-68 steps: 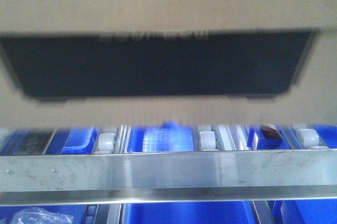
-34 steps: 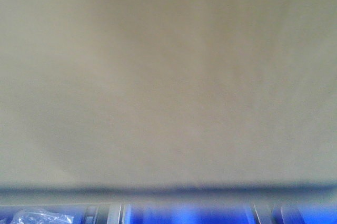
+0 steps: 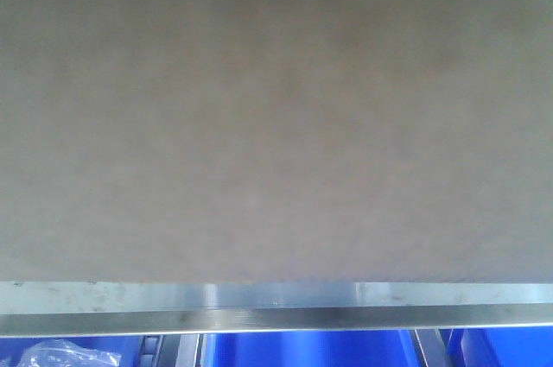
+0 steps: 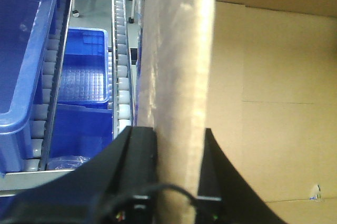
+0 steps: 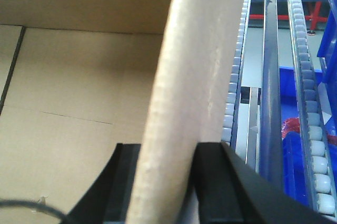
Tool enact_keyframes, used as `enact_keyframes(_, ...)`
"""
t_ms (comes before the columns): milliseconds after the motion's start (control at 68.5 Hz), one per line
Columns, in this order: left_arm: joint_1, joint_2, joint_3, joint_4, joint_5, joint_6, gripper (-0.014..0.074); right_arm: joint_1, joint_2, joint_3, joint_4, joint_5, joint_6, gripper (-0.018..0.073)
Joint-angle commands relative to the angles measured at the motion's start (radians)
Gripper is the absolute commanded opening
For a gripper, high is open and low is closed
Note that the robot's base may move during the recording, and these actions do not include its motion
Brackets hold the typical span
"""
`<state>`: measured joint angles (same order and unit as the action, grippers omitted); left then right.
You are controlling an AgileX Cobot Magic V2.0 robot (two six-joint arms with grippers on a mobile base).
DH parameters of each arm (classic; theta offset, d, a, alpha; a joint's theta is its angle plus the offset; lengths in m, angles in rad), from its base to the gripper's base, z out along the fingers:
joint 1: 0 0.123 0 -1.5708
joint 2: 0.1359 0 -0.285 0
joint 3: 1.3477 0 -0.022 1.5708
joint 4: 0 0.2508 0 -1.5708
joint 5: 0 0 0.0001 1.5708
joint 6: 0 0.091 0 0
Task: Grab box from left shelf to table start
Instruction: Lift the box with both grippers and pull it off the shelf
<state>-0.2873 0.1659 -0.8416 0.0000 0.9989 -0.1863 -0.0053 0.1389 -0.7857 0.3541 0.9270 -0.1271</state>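
Brown corrugated cardboard stands between both pincers. In the left wrist view, the left gripper [image 4: 175, 147] is clenched on the left side wall of the box [image 4: 174, 50]. 1 black finger [image 4: 141, 150] presses the outer face and the other presses the inner face, and the wall runs up the middle of the frame. Left of that wall lie the roller tracks [image 4: 120, 50] and blue bins [image 4: 79, 81]; right of it is the open interior.

In the front view the cardboard fills nearly the whole frame. Its lower edge lies just above the front rail of the shelf [image 3: 276, 306], along the bottom. Whether it rests on the rollers cannot be told.

In the right wrist view, the right gripper [image 5: 168, 155] grasps the opposite side wall in the same way, with the interior at left and the rollers at right.

The long axis of the box runs from one pincer to the other, so neither arm is nearer. By my judgement, the coming move calls for both arms to draw it back evenly over the rail toward the table, which is out of view.
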Motion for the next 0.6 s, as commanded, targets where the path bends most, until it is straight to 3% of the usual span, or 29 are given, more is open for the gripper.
enact_keyframes(0,-0.003,0.006,-0.039,-0.013,-0.211,-0.032,-0.0092,-0.006,0.019,-0.028,-0.054,-0.13,-0.012,0.006)
enact_keyframes(584,-0.003,0.006,-0.039,-0.013,-0.211,-0.032,-0.0092,-0.006,0.019,-0.028,-0.054,-0.124,-0.012,0.006)
